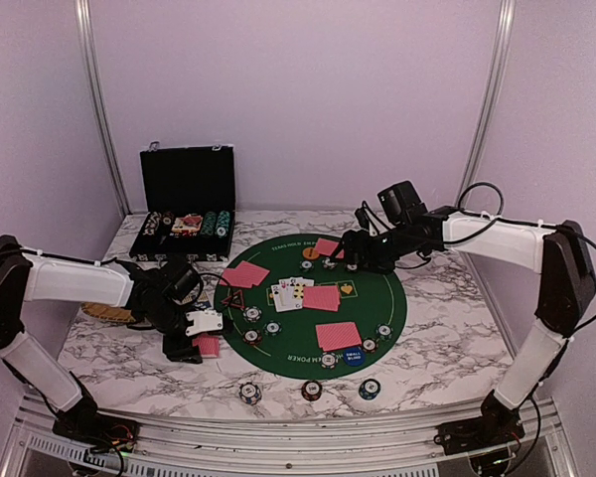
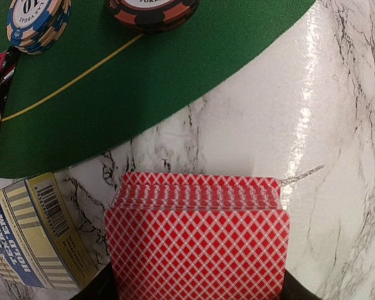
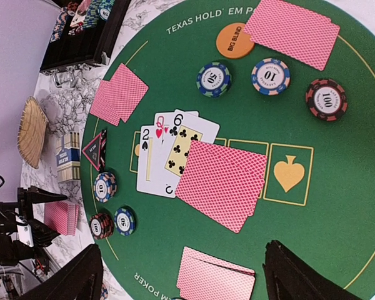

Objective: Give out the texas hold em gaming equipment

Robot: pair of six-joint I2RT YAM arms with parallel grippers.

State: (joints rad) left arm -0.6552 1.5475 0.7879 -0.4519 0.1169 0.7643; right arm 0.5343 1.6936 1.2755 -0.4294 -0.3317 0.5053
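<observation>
Case [image 1: 188, 184] open, poker chips [image 1: 215, 224] inside; left gripper [image 1: 203, 328] holds cards [image 2: 197, 244].

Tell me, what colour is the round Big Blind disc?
The big blind disc is orange with dark lettering. The right wrist view shows it best.

A robot lab's test booth: plain lilac walls [image 1: 298, 89] and bare aluminium posts [image 1: 97, 109] rise behind the right claw [image 1: 340, 252], and a marble-patterned table [image 1: 447, 328] lies beneath it.
</observation>
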